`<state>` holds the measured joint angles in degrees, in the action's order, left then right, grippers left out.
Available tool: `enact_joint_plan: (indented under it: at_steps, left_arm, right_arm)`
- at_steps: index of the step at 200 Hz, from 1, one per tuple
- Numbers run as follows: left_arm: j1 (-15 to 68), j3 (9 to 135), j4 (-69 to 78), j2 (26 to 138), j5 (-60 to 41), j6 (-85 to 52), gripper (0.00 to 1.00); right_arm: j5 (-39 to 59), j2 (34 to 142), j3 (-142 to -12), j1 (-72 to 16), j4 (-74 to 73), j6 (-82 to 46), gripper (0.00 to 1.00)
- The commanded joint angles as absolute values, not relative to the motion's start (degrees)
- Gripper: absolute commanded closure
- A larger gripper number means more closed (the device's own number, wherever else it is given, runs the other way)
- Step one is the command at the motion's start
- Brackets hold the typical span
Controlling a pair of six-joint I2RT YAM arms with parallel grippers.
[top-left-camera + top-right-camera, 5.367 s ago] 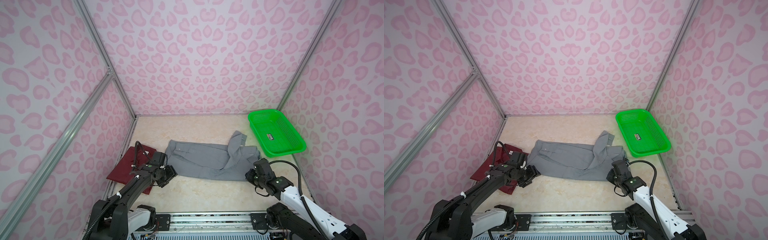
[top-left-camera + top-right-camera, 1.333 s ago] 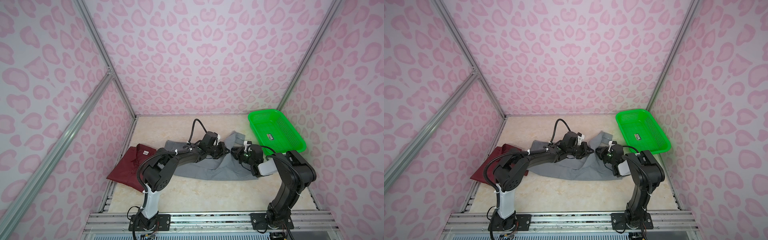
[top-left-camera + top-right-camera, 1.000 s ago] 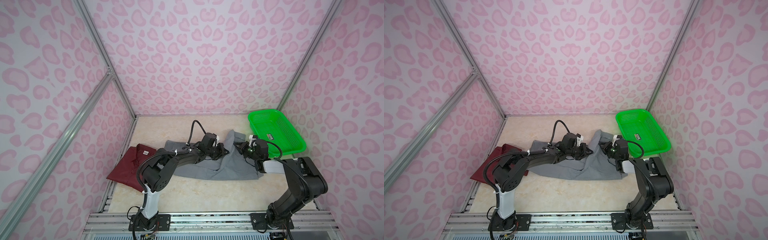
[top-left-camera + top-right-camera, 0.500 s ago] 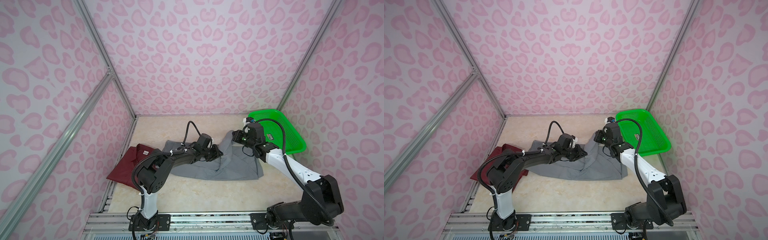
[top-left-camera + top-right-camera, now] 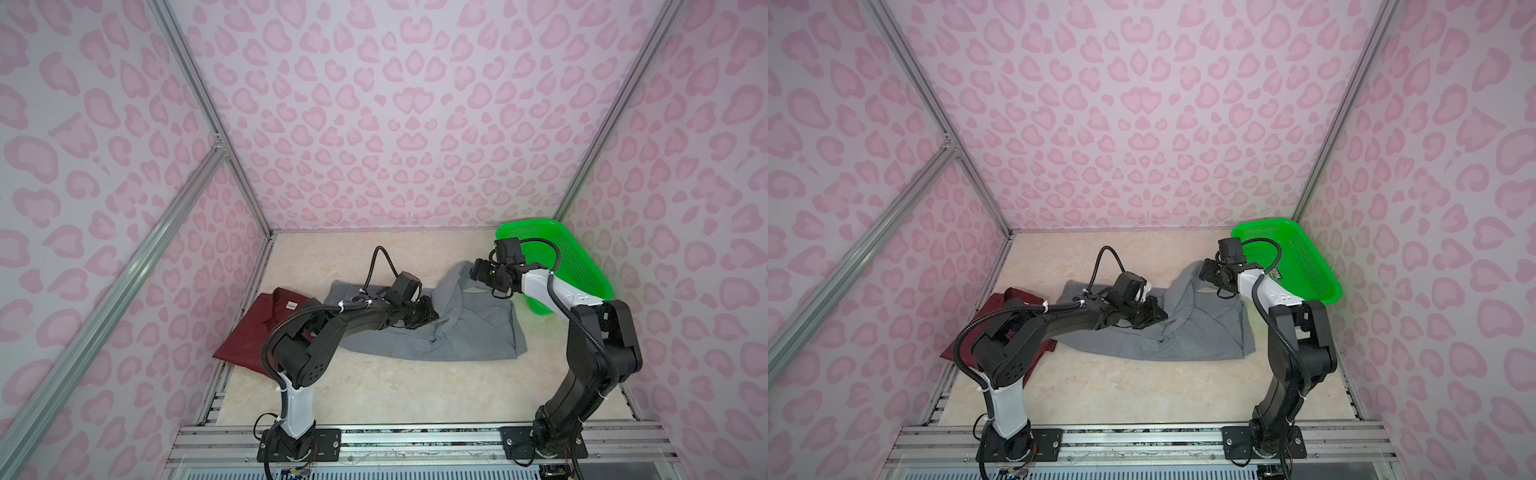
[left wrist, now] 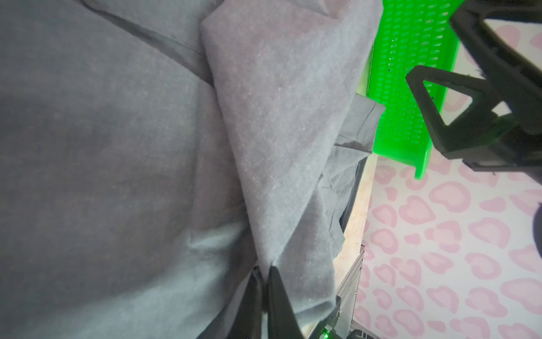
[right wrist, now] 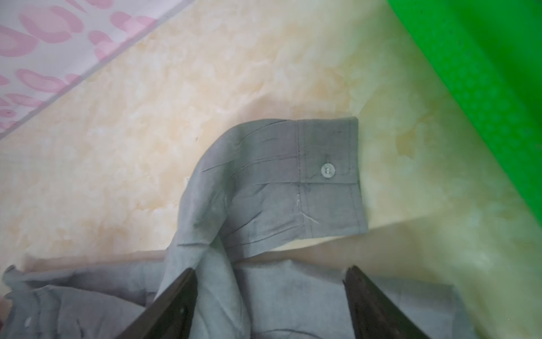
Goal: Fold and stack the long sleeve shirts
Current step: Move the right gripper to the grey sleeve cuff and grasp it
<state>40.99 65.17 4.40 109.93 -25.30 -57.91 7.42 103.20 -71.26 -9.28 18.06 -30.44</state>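
Since the frame half a second back, the right jaws have spread wide and released the sleeve of the grey shirt.

**Placement**
- I use the green basket as reference. The grey shirt lies flat on the table, just beside the basket.
- The maroon shirt lies well apart from the basket, beyond the grey shirt. It looks already folded.
- The cuff rests on bare table near the basket wall. I judge the sleeve was drawn out toward the basket to straighten it before it is folded inward.

**Jaw state**
- Left jaws: closed, pinching a raised ridge of grey cloth, as the left wrist view shows. I judge this grip anchors the body of the shirt so that it does not slide.
- Right jaws: open, standing apart over the sleeve, which runs between them ungripped.

**Limits of view**
- The left arm covers the middle of the grey shirt and one corner of the maroon shirt in both top views.
- I cannot find the grey collar with certainty.
- The basket is a blurred green mass in the right wrist view.
- Only the jaw tips show in either wrist view.
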Motion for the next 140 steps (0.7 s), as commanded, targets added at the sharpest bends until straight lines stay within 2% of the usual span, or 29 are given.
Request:
enact_joint_plan:
  at_steps: [1,68,107,140]
  left_arm:
    - [40.96,64.8,3.31,108.93,-24.65,-56.51,0.92]
    - [40.88,64.94,2.45,109.2,-24.22,-55.2,0.95]
    - [40.87,65.04,2.85,109.6,-24.34,-55.29,0.95]
    - [40.95,65.17,3.33,110.3,-24.78,-55.37,0.95]
  right_arm:
    - [2.47,107.74,-74.04,-9.31,21.8,-29.91,0.21]
    - [-4.83,115.71,-79.28,-9.87,22.77,-28.07,0.25]
    - [-2.05,119.07,-78.75,-8.44,20.44,-28.36,0.41]
    - [-0.65,120.15,-79.7,-8.44,20.13,-27.67,0.67]
